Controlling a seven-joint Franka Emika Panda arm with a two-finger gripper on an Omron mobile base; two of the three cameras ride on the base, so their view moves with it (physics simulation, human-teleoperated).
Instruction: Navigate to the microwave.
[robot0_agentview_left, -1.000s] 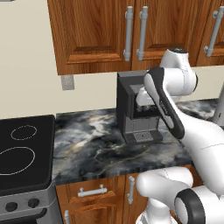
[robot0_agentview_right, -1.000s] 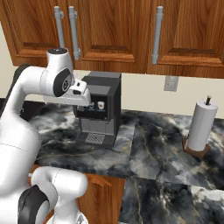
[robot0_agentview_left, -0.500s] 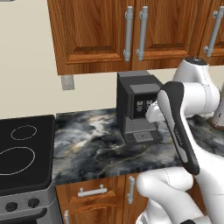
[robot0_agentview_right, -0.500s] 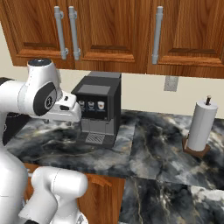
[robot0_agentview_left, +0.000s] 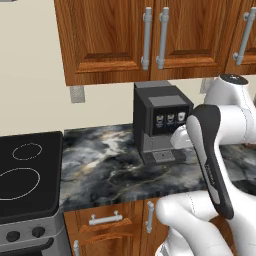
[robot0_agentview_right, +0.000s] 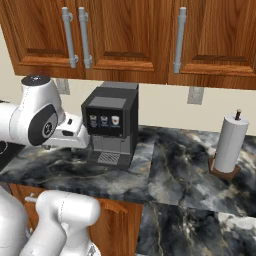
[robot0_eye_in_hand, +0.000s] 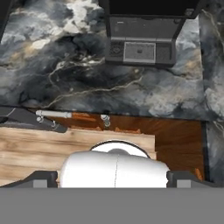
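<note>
The microwave is out of view. In front of me a marble counter (robot0_agentview_left: 105, 170) carries a tall black coffee machine (robot0_agentview_left: 159, 122) with three small buttons, also seen from the other side as the coffee machine (robot0_agentview_right: 111, 129). My white hand (robot0_agentview_right: 70, 134) hangs in front of that machine, above the counter's front edge. In the hand view the gripper (robot0_eye_in_hand: 112, 178) points down at the counter edge and the drawer front, with the machine's drip tray (robot0_eye_in_hand: 140, 51) at the top. Its dark fingertips (robot0_eye_in_hand: 43, 177) stand far apart, open, holding nothing.
A black stovetop (robot0_agentview_left: 25, 175) lies at the left end of the counter. A paper towel roll (robot0_agentview_right: 230, 145) stands on its holder to the right. Wooden upper cabinets (robot0_agentview_left: 150, 35) hang above, and drawers (robot0_agentview_left: 107, 220) sit below the counter. A wall outlet (robot0_agentview_right: 196, 95) shows behind.
The arm has folded: its elbow swung outward and the hand dropped and drew back from the coffee machine, still in front of it. The scene itself has not shifted.
</note>
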